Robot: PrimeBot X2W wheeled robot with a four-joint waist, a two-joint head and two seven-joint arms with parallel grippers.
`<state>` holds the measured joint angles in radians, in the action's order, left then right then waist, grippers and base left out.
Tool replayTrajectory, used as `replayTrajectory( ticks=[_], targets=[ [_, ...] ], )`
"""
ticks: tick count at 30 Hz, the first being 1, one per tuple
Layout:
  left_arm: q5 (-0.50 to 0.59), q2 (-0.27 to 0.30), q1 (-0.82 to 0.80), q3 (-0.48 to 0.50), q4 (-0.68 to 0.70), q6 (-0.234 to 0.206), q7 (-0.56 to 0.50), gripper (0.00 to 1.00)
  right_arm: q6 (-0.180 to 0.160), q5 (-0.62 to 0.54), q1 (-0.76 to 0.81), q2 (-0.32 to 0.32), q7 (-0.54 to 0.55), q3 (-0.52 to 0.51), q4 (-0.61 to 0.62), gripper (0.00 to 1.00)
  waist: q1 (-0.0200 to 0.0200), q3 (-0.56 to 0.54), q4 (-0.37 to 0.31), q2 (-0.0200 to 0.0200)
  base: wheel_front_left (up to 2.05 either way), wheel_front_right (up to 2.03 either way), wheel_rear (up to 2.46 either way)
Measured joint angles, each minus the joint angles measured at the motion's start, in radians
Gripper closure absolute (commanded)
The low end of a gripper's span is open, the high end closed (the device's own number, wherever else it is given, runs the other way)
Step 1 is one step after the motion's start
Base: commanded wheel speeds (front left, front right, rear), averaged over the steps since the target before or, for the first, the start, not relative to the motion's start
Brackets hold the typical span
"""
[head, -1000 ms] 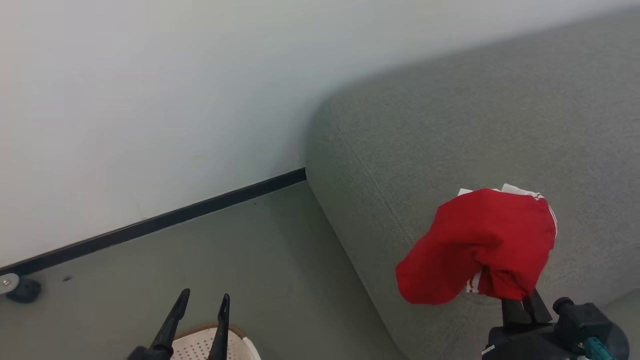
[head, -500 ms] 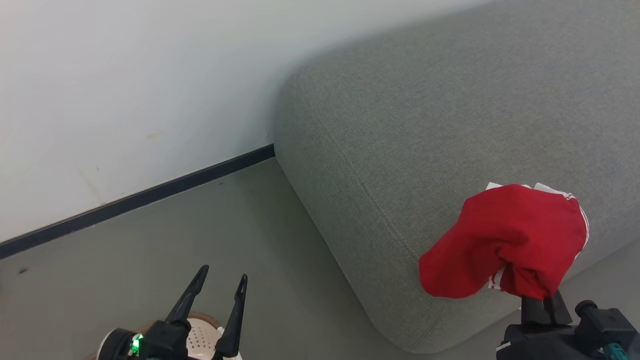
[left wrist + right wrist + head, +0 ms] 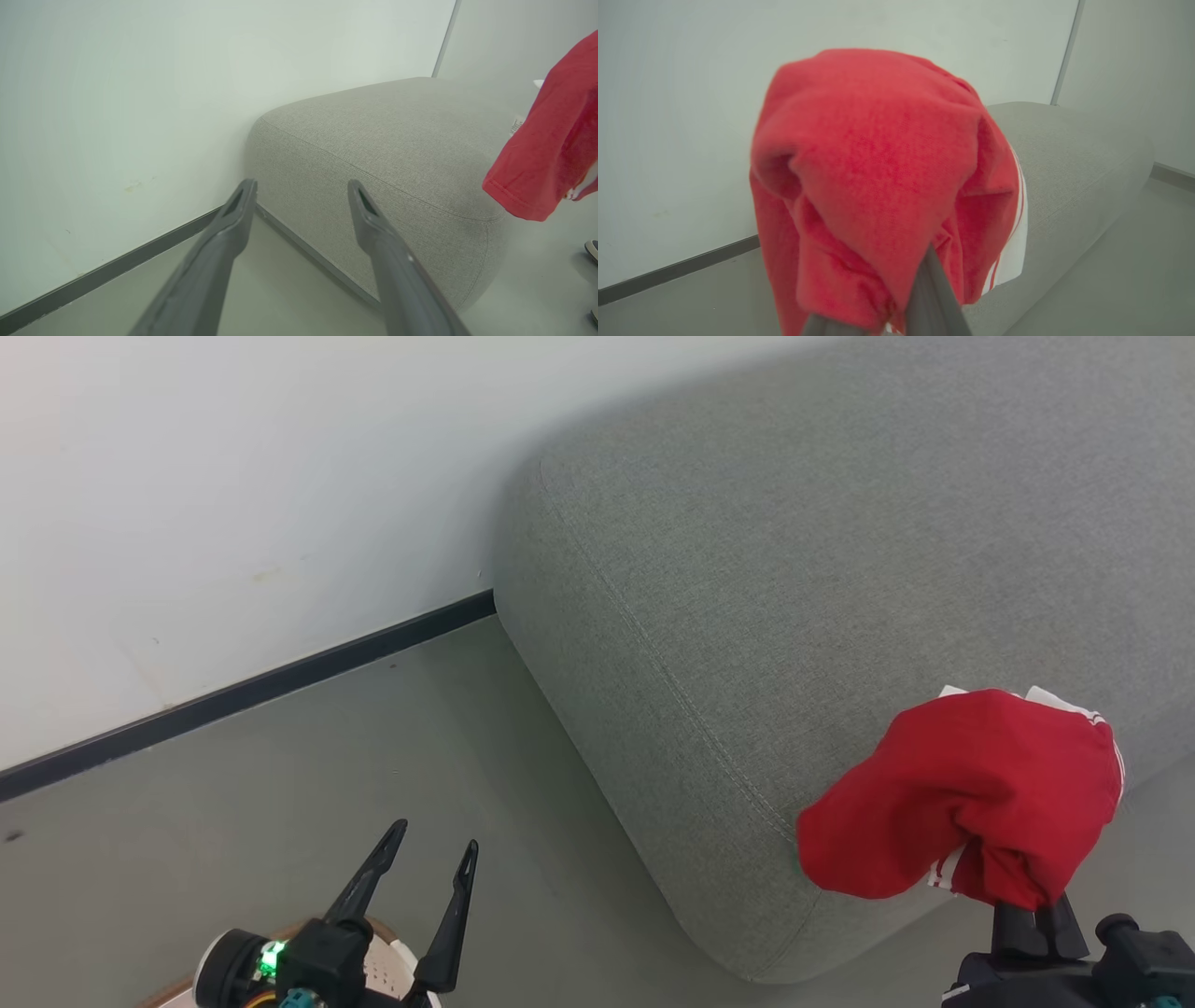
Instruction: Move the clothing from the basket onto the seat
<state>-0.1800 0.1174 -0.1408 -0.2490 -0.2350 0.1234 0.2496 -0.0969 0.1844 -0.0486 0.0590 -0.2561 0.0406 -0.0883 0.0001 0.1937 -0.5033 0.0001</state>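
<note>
- Because the head camera has swung since a second ago, the seat (image 3: 794, 569), the wall (image 3: 233, 476) and the dark skirting (image 3: 280, 681) all lie differently in its picture. That shift belongs to the camera, not to them.
- More of the seat's rounded near end shows than before, down to the floor (image 3: 233, 803).
- The right gripper (image 3: 1034, 922) is still clenched on the clothing (image 3: 962, 784), a red bundle with white trim and thin stripes draped over its fingers, as it was a second ago.
- From the head, the bundle overlaps the seat's front edge beside the stitched seam, where before it lay wholly against the seat's grey.
- From the left wrist, it hangs in the air at the seat's near end. Whether it touches the upholstery cannot be told.
- The left gripper (image 3: 436, 835) is released, its fingers spread with nothing between them, above the floor.
- More of the left gripper's body is in the picture than a second ago, including a green light (image 3: 273, 957) that was out of frame then.
- The basket (image 3: 385, 959) showed as a wider holed cream patch a second ago. Now it is a sliver with a brown rim behind the left gripper's body, and the bottom edge cuts off the rest.
- The right gripper's fingertips are buried in the fabric.
- In the right wrist view the fabric is close and blurred, and it covers much of the seat.
- A dark rounded thing (image 3: 592, 249) is cut by the right edge of the left wrist view, and too little of it shows to identify.
</note>
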Motion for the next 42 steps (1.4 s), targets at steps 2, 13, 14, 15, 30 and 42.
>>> replayTrajectory(
  ticks=[2,13,14,15,30,42],
  targets=[
    [0.0,0.0,-0.005,-0.002,-0.004,0.0,0.0,0.0,0.0,0.0,0.0,-0.002,0.0,-0.002,0.005,1.0,0.0,0.001,0.0,0.0,0.0,0.0,0.0],
    [0.0,0.003,0.002,-0.011,-0.004,0.001,0.0,0.0,0.0,0.035,-0.005,-0.008,0.0,-0.082,0.002,1.0,-0.0001,0.011,0.007,-0.0001,0.0,0.0,0.0],
    [0.0,0.003,0.004,-0.013,0.002,0.001,0.0,0.0,0.0,0.037,-0.007,-0.006,0.0,-0.092,0.001,1.0,0.0,0.015,0.007,0.0,0.0,0.0,0.0],
    [0.0,0.005,0.006,-0.014,0.01,0.001,0.0,0.0,0.001,0.039,-0.01,-0.003,0.0,-0.101,0.001,1.0,0.0,0.02,0.008,0.0,0.0,0.0,0.0],
    [0.016,0.111,0.049,0.01,0.108,0.002,0.0,0.0,0.037,0.093,-0.237,0.089,0.0,-0.252,0.033,1.0,0.0001,0.152,0.006,0.0,0.0,0.0,0.0],
    [0.034,0.208,0.041,0.011,0.172,0.008,0.0,0.0,0.071,0.21,-0.49,0.176,-0.001,-0.389,-0.078,1.0,0.0,0.29,0.004,0.0001,0.0,0.0,0.0]
  ],
)
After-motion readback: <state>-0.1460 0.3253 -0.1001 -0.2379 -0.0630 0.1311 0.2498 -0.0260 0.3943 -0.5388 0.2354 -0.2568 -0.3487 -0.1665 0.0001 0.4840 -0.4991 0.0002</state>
